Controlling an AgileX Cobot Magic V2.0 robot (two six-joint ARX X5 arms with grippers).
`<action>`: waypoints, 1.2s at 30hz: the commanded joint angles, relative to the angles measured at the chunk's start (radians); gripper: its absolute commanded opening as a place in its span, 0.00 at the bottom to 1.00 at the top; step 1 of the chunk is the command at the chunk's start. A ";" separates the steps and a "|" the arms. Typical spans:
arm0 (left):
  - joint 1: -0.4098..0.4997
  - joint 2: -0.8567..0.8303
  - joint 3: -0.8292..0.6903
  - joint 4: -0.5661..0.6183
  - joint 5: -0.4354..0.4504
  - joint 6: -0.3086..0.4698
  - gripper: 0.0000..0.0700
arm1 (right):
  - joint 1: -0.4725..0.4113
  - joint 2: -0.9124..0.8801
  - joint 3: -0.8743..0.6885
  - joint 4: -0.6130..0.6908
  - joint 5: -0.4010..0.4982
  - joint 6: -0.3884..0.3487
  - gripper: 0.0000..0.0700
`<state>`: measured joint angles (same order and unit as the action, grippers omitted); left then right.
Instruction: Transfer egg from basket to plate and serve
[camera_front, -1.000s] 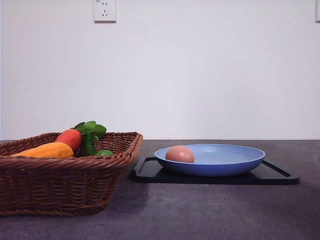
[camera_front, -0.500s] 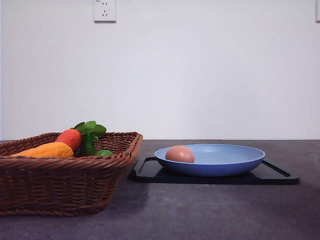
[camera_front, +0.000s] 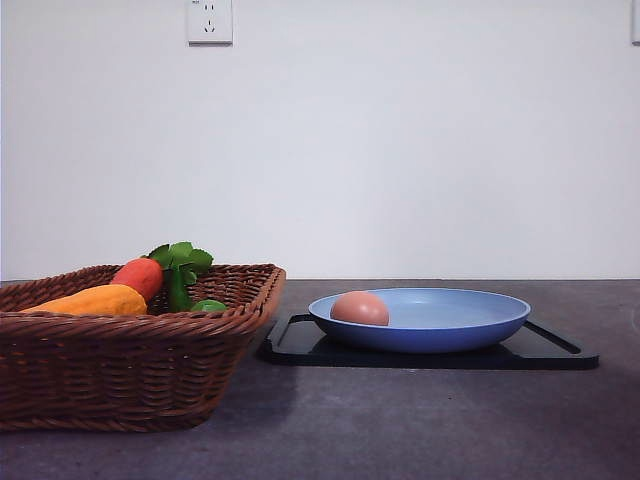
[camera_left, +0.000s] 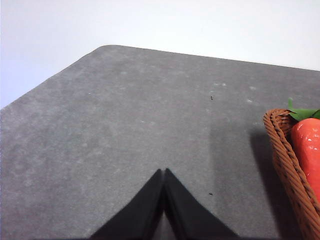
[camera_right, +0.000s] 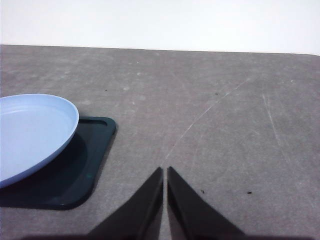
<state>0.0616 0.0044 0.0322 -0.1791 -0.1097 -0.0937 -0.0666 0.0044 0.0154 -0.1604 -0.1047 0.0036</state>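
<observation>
- On the left part of the blue plate (camera_front: 440, 322), just inside its raised rim, the egg (camera_front: 359, 308) lies on its side, touching the plate's floor.
- The plate sits on a flat black tray (camera_front: 545, 352), which rests on the grey bench (camera_front: 420, 430), right of the bench's middle in the front view.
- Toward the bench's left edge stands the woven basket (camera_front: 120, 370); its flaring right wall comes near the tray's left end, though whether they touch cannot be told.
- In the basket lie a red-orange vegetable (camera_front: 139, 276), a long orange-yellow vegetable (camera_front: 95, 300) and green leaves (camera_front: 182, 262), with a small green piece (camera_front: 208, 305) beside the stalk.
- The left pincer (camera_left: 163, 176) hangs over bare bench beside the basket's rim, its two dark fingertips pressed together and pinching nothing.
- The right pincer (camera_right: 165, 172) hangs over bare bench beside the tray's corner, its fingertips drawn nearly together with only a thin slit between them, and it carries nothing.
- Behind the bench rises a plain white wall with a socket (camera_front: 209, 21) high up.
</observation>
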 joint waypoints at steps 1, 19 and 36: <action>0.003 -0.002 -0.022 -0.014 -0.005 -0.005 0.00 | -0.002 -0.001 -0.006 0.003 0.000 -0.004 0.00; 0.002 -0.002 -0.022 -0.014 -0.005 -0.005 0.00 | -0.002 -0.001 -0.006 0.003 0.000 -0.004 0.00; 0.002 -0.002 -0.022 -0.014 -0.005 -0.005 0.00 | -0.002 -0.001 -0.006 0.003 0.000 -0.004 0.00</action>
<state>0.0616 0.0044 0.0322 -0.1791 -0.1097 -0.0937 -0.0666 0.0044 0.0154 -0.1604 -0.1047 0.0040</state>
